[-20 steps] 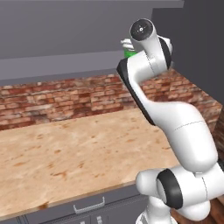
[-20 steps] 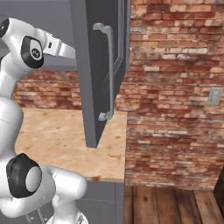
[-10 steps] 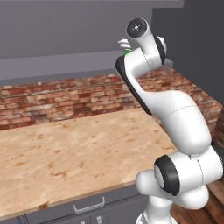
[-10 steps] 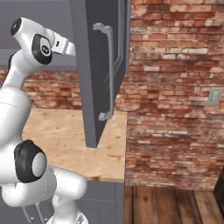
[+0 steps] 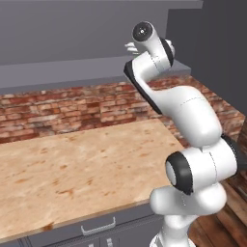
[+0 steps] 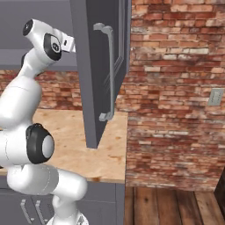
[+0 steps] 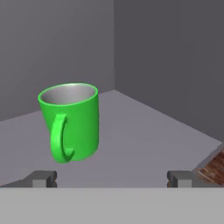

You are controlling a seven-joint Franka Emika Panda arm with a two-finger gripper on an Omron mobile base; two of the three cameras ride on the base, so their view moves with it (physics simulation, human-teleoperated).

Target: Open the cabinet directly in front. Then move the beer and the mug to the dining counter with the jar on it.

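- Your bright green cylindrical mug [image 7: 70, 122] stands upright on the grey cabinet [image 6: 103, 66] shelf, handle facing you.
- Your two-finger gripper [image 7: 111, 178] is spread wide, holding nothing.
- A light wood-grain counter [image 5: 82, 169] meets the red brick wall [image 6: 176, 110].

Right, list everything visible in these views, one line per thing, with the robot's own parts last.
mug: one, bright green, upright on the grey cabinet shelf, handle facing the camera in the hand view.
cabinet: one, grey; its inner shelf and walls surround the mug.
cabinet door: one, grey, swung open, seen in the right base view.
bar handle: one, silver, vertical on the open door.
wood counter: one, light wood grain, below the cabinet.
brick wall: red-brown, behind the counter and to its right.
drawer handle: one, silver, on the grey front under the counter.
wall outlet: one, pale, on the brick.
floor: brown wood planks.
gripper: one, dark tips, open, pointed at the shelf near the mug.
arm: one, white with dark joints.
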